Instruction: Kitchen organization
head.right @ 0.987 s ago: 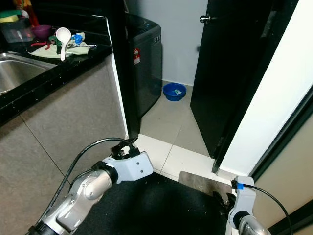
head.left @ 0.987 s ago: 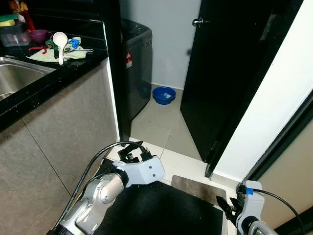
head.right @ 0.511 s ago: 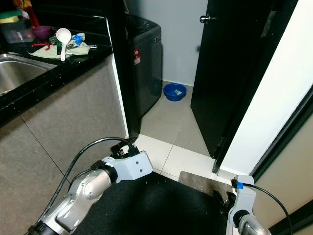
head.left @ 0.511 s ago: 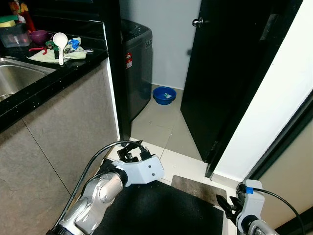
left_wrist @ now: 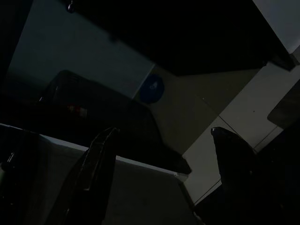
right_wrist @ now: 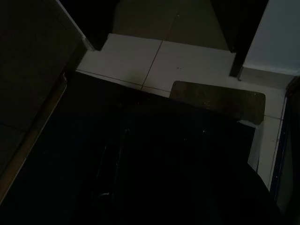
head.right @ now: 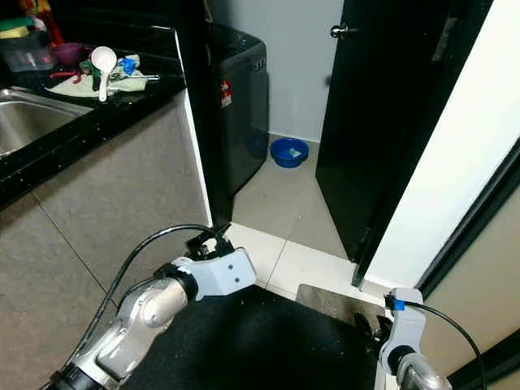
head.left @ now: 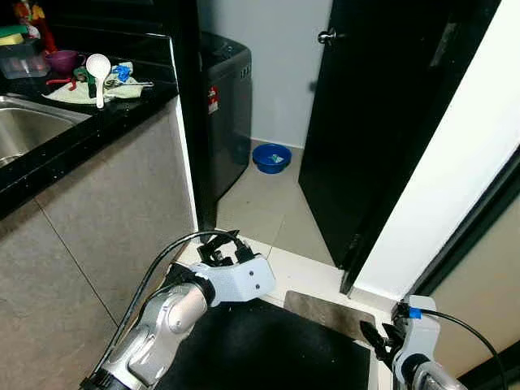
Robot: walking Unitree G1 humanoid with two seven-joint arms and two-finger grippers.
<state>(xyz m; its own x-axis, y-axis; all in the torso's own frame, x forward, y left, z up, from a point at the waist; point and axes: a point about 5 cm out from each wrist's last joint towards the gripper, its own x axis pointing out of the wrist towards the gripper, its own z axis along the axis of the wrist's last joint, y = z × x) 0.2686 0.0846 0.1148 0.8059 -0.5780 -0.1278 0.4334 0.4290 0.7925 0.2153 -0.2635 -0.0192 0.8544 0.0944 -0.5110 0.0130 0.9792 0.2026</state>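
A black counter (head.left: 106,118) with a steel sink (head.left: 24,130) runs along my left. At its far end lie a white spoon (head.left: 98,67) on a pale cloth (head.left: 77,92), a purple bowl (head.left: 62,59) and a clear lidded box (head.left: 20,55). My left gripper (head.left: 219,242) hangs low beside the cabinet front, well below the counter top; in the left wrist view its fingers (left_wrist: 96,164) stand apart with nothing between them. My right gripper (head.left: 375,335) hangs idle near the floor at the lower right.
A grey washing machine (head.left: 229,97) stands past the counter's end, with a blue basin (head.left: 272,158) on the tiled floor beside it. A black door (head.left: 382,122) with a knob (head.left: 327,36) stands ajar ahead. A brown mat (head.left: 329,313) lies near my feet. A white wall (head.left: 459,179) is on the right.
My left arm has shifted very slightly upward and the view has moved a little. Nothing on the counter has moved.
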